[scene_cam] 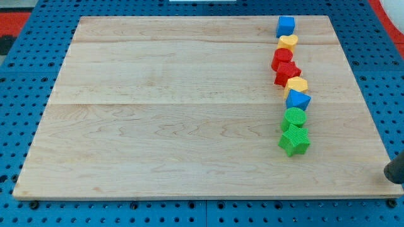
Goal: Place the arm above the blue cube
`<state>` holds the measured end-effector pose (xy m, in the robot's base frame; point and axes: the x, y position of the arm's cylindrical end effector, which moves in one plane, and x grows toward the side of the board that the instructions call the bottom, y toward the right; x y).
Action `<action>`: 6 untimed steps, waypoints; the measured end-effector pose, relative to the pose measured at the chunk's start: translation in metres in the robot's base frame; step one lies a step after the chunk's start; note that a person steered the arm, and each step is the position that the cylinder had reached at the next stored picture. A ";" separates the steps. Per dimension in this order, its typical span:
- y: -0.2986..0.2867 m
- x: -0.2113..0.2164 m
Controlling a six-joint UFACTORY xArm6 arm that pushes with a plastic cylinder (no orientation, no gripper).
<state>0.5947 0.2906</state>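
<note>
The blue cube sits near the board's top right, at the top of a column of blocks. Below it come a yellow heart, a red block, a red star, a yellow block, a blue block, a green cylinder and a green star. The blocks touch or nearly touch one another. A dark rounded end, my tip, shows at the view's right edge. It is over the board's lower right corner, right of and below the green star and far below the blue cube.
The wooden board lies on a blue pegboard table. Red surfaces show in the view's top corners.
</note>
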 end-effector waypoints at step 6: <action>0.051 -0.283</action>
<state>0.3118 0.3414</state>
